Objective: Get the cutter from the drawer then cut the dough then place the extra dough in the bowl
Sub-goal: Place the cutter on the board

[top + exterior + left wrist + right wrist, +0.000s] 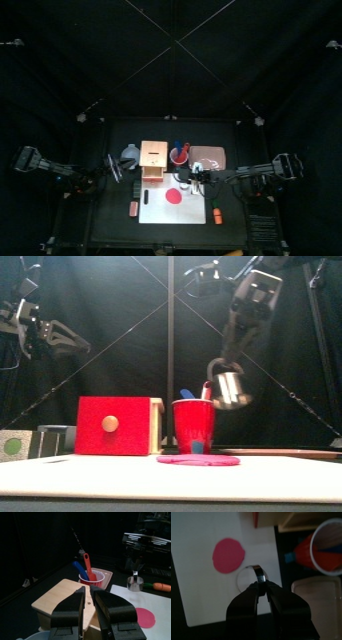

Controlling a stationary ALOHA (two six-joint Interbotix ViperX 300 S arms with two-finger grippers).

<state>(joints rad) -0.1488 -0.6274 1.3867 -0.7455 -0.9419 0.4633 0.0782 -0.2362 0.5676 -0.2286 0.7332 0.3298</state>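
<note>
The cutter (230, 392) hangs in the air above the white board (201, 592), just beside the red cup (194, 422). The right gripper (261, 587) has its jaws clamped on the cutter's wire handle. The pink dough (228, 555) lies flat on the board, apart from the cutter. The left gripper (88, 592) hovers over the wooden box (60, 598), jaws partly open and empty.

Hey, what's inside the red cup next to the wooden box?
A blue toy knife and a red toy knife stand in the red cup, tops poking above its rim. The cup's wall hides their lower ends and anything at the bottom.
</note>
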